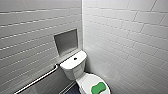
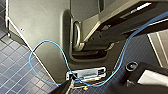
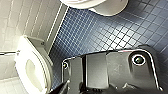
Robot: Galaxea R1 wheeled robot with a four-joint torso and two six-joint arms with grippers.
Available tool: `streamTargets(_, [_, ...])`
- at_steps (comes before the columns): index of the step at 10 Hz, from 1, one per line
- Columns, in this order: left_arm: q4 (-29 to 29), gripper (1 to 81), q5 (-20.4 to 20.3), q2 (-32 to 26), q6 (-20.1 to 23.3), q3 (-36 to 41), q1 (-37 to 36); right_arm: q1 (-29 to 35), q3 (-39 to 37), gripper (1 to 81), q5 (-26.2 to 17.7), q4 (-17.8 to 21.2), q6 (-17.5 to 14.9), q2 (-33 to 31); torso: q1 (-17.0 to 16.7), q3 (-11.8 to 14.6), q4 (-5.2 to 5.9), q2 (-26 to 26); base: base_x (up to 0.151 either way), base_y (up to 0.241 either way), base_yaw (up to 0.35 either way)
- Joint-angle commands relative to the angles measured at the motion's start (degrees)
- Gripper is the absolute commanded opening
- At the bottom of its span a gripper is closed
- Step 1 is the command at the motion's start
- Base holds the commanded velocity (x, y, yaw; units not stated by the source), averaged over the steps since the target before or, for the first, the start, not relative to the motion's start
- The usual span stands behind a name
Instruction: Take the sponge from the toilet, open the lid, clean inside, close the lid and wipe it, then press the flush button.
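Note:
The white toilet [image 1: 75, 68] stands in the corner where two tiled walls meet. Its glossy oval lid [image 1: 86, 81] is shut. The bright green sponge [image 1: 97, 88] lies flat on the near part of the lid. The small dark flush button [image 1: 75, 59] sits in the middle of the flat tank top. Both my grippers are open and hold nothing, and neither is near the toilet. The left wrist view looks down on my own grey base [image 2: 42, 27] and a blue cable [image 2: 50, 45].
A metal grab bar [image 1: 37, 80] slants along the left wall beside the tank. A square recessed niche [image 1: 66, 41] is set above the tank. Dark blue tiled floor [image 3: 100, 32] lies below, with white ceramic fixtures [image 3: 32, 67] beside a tiled wall.

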Motion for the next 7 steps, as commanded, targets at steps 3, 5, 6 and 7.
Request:
streamTargets(3, [-0.2, 81.1, 1.7, 0.6, 0.0, 0.8, 2.6, 7.1, 3.2, 81.1, -4.4, 1.4, -0.1, -2.8, 5.7, -8.0, 0.0, -8.9, 0.0, 0.0, 0.0])
streamTargets(5, [-0.2, 81.1, 1.8, 0.8, 0.0, 0.9, 2.8, 9.2, 3.5, 81.1, -4.3, 2.3, 0.5, -2.8, 8.1, -11.8, 0.0, -12.7, 0.0, 0.0, 0.0])
streamTargets(6, [-0.2, 81.1, 1.8, 0.9, 0.0, 1.0, 3.0, 10.4, 3.1, 81.1, -4.2, 2.6, 1.2, -2.6, 9.3, -13.6, 0.0, -14.6, 0.0, 0.0, 0.0])
streamTargets(7, [-0.2, 81.1, 1.8, 1.1, 0.0, 1.0, 3.1, 11.7, 2.4, 81.1, -4.2, 2.7, 2.2, -2.4, 10.7, -15.6, 0.0, -16.7, 0.0, 0.0, 0.0])
